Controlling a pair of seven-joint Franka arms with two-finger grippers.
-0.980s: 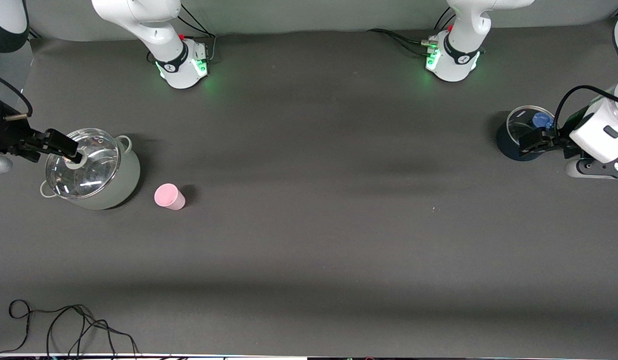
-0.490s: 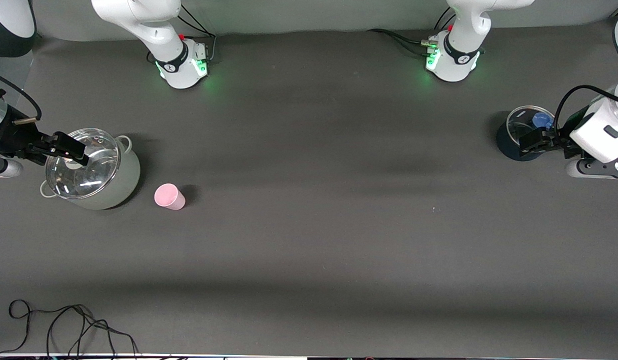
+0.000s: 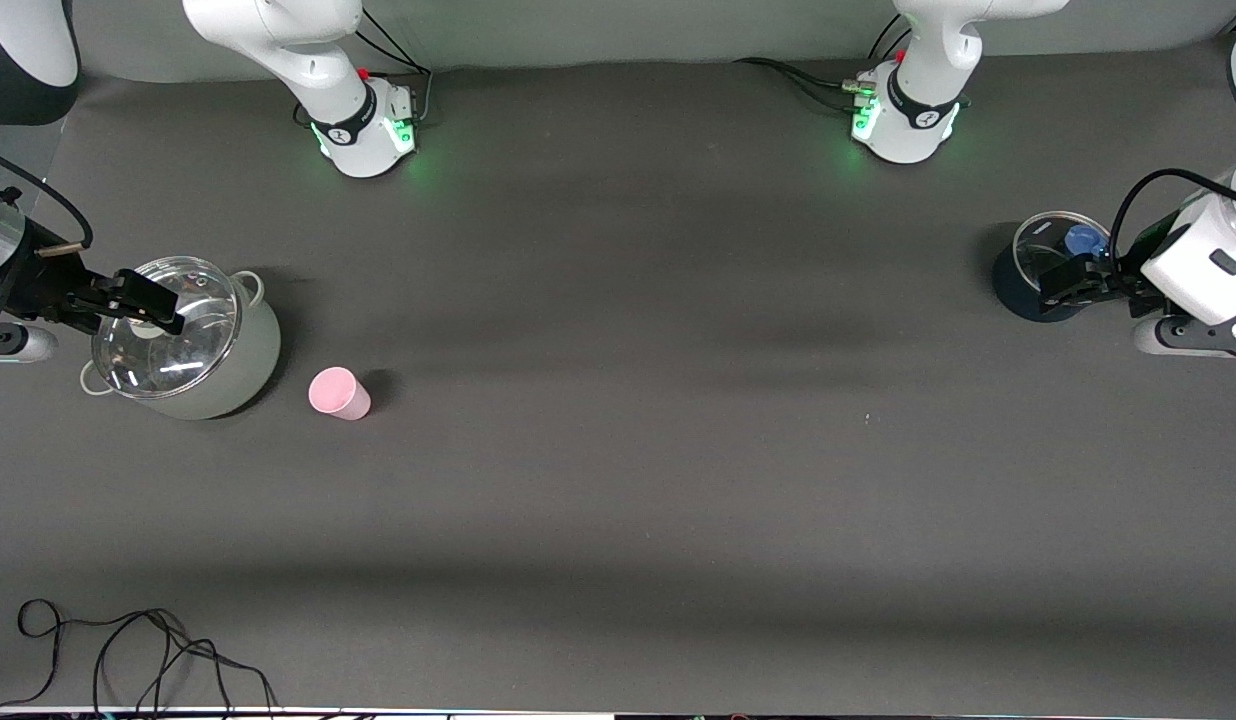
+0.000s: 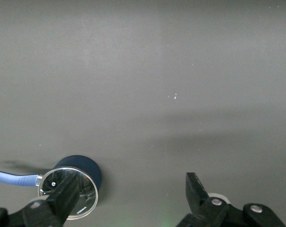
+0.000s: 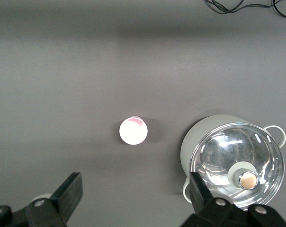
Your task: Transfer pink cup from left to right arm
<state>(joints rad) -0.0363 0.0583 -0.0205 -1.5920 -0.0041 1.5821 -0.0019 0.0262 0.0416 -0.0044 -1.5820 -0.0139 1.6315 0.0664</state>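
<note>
The pink cup stands on the dark table beside a pale green pot, nearer the front camera than the pot; it also shows in the right wrist view. My right gripper is open and empty over the pot's glass lid, apart from the cup; in its own view the jaws stand wide, one of them over the lid. My left gripper is open and empty at the left arm's end of the table, over a dark blue pot, with its jaws wide apart.
The green pot carries a glass lid with a knob. The dark blue pot has a glass lid and a blue handle. A loose black cable lies near the table's front edge.
My right gripper has shifted a little over the pot lid toward the middle of the table. The left gripper and the cup have hardly moved.
</note>
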